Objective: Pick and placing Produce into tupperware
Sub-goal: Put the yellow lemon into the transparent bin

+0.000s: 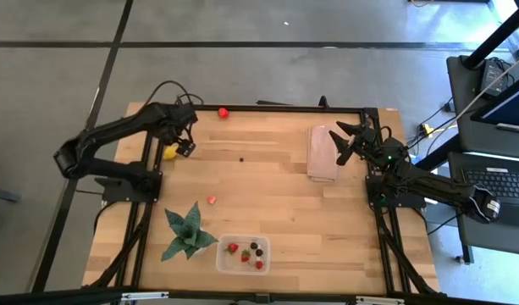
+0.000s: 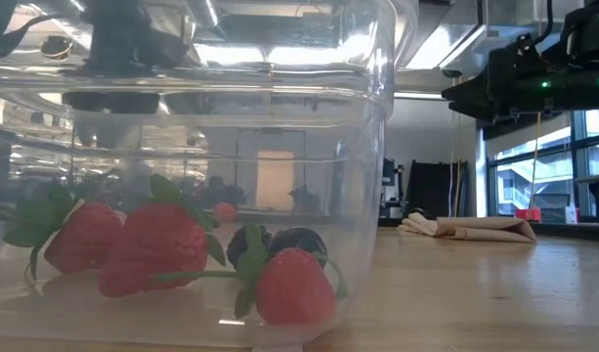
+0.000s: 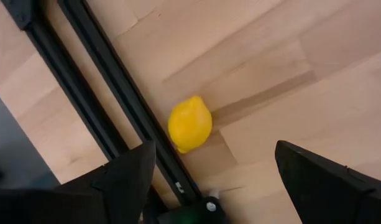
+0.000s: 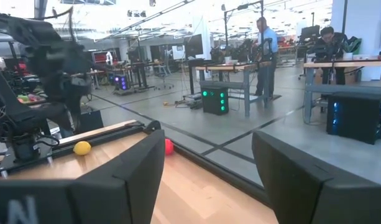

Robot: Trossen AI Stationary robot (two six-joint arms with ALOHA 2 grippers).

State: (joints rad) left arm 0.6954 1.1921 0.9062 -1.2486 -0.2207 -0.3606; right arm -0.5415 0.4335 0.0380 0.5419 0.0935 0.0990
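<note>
The yellow lemon piece [image 3: 189, 123] lies on the wood against the black rail at the table's left edge [image 1: 170, 152]. My left gripper [image 3: 215, 180] hovers open above it, touching nothing [image 1: 183, 140]. A round red fruit [image 1: 223, 112] sits at the far edge, a strawberry [image 1: 212, 200] mid-table, and a tiny dark berry [image 1: 241, 158] beyond it. The clear tupperware [image 1: 243, 253] near the front edge holds strawberries [image 2: 152, 244] and dark berries [image 2: 297, 242]. My right gripper [image 1: 342, 141] waits open over the cloth.
A green spiky plant [image 1: 187, 233] stands just left of the tupperware. A folded beige cloth [image 1: 322, 154] lies toward the right far side. Black frame rails [image 3: 109, 99] run along the table's edges. People stand at benches in the room beyond [image 4: 265, 37].
</note>
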